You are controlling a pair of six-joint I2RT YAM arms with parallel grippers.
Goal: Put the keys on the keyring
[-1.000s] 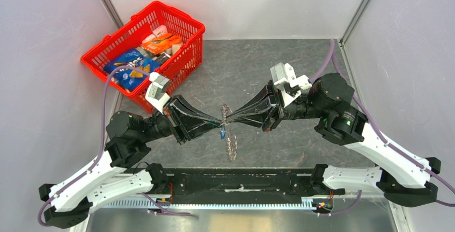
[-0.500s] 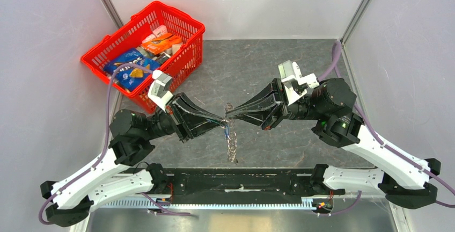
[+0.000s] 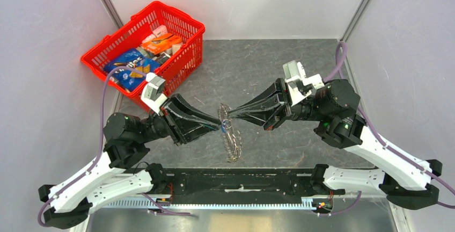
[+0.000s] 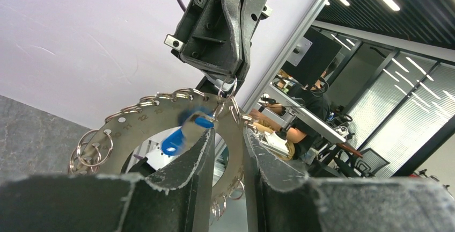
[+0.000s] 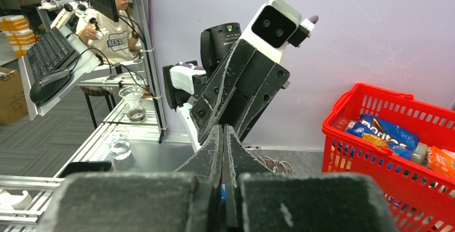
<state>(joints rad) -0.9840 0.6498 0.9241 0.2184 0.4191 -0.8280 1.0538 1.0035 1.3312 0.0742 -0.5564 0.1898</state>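
A flat silvery ring-shaped plate [image 3: 232, 143] with numbered holes and several small split rings on its rim hangs between my grippers. In the left wrist view the plate [image 4: 134, 127] fills the gap between my left fingers. My left gripper [image 3: 220, 127] [image 4: 228, 135] is opening at its band. A blue-headed key [image 4: 173, 142] lies against the plate, small in the top view [image 3: 226, 126]. My right gripper [image 3: 229, 117] [image 4: 225, 81] [image 5: 222, 130] comes tip to tip from the right. It is shut on a small split ring by the key's blade.
A red basket [image 3: 180, 14] [image 5: 375, 135] of snack packets stands at the back left, close behind my left arm. The dark grey table runs to white walls at back and sides. A black rail lies along the near edge [image 3: 241, 181].
My left gripper has drawn back a little to the left. The ring plate has swung from edge-on to showing more of its face. My right wrist has shifted slightly to the right.
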